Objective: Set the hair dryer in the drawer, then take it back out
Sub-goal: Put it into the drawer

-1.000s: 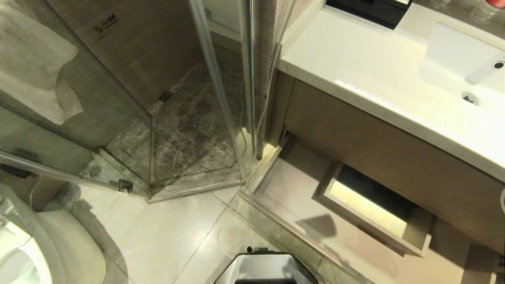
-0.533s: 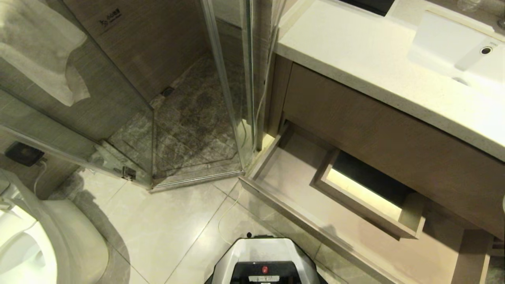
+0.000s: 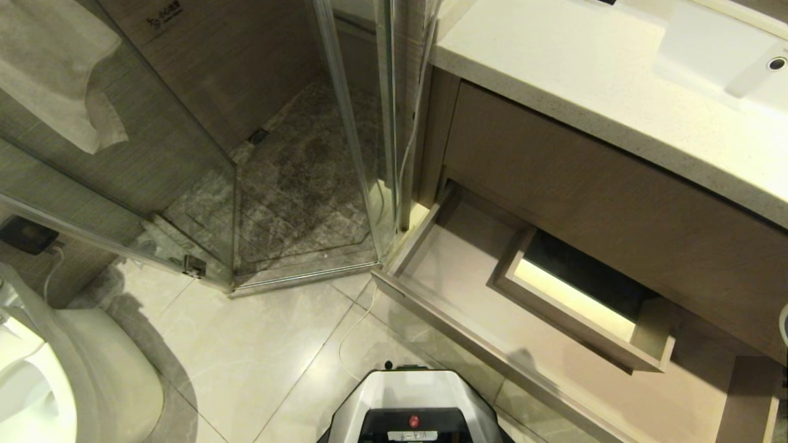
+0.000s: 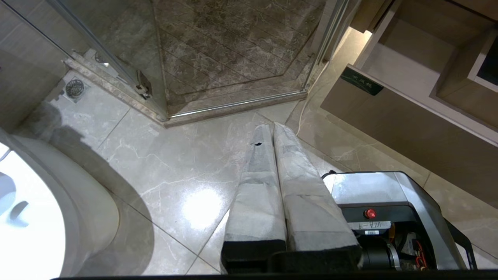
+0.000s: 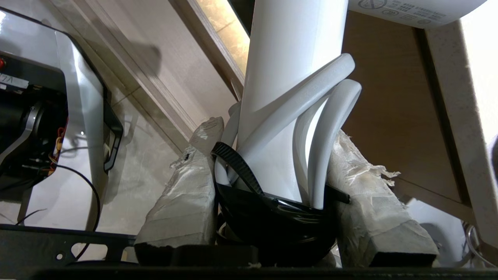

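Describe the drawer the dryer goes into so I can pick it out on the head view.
Start at the pale vanity countertop on the right, beside the glass shower enclosure. Under its tall wood-grain front, the drawer stands pulled open just above the floor. It is the shallow, wide, light-brown one with a boxed rectangular cut-out inside, unlike the closed front above.

The hair dryer (image 5: pixel 295 58) clamped between the right gripper's (image 5: pixel 272 147) pale grey, frayed wrapped fingers is plain white, its cord (image 5: pixel 330 116) white and its tie (image 5: pixel 237 167) black. Beyond it the drawer (image 3: pixel 468 295) is light-brown wood grain, under a speckled cream counter (image 3: pixel 554 67). Below the left gripper (image 4: pixel 272 130), also wrapped grey, the floor (image 4: pixel 155 163) is glossy veined beige marble.
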